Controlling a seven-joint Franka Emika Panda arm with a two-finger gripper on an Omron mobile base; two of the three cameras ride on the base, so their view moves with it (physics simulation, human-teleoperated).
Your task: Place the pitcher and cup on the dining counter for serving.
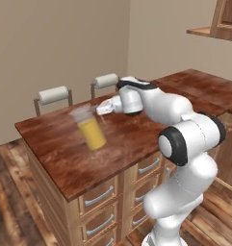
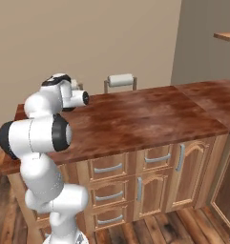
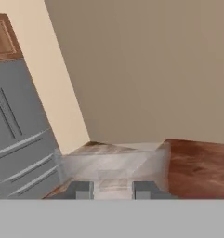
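The pitcher (image 1: 91, 130), a clear cylinder with orange liquid in its lower half, leans tilted over the dining counter (image 1: 136, 141) near its back left part. My gripper (image 1: 100, 109) reaches sideways to the pitcher's clear upper part and is open. In the hand view the clear upper wall of the pitcher (image 3: 114, 163) lies right in front of the gripper (image 3: 113, 189), wider than the gap between the two dark fingertips (image 3: 81, 189). The reddish-brown dining counter (image 3: 197, 162) runs off to the right behind it. The cup is out of view.
Two grey-cushioned stools (image 1: 53, 95) (image 1: 105, 80) stand behind the counter by the beige wall. Drawers with silver handles (image 2: 109, 167) line the counter's front. A grey fridge (image 3: 20, 135) stands beyond the counter's end. A wooden shelf (image 1: 216, 26) hangs at upper right.
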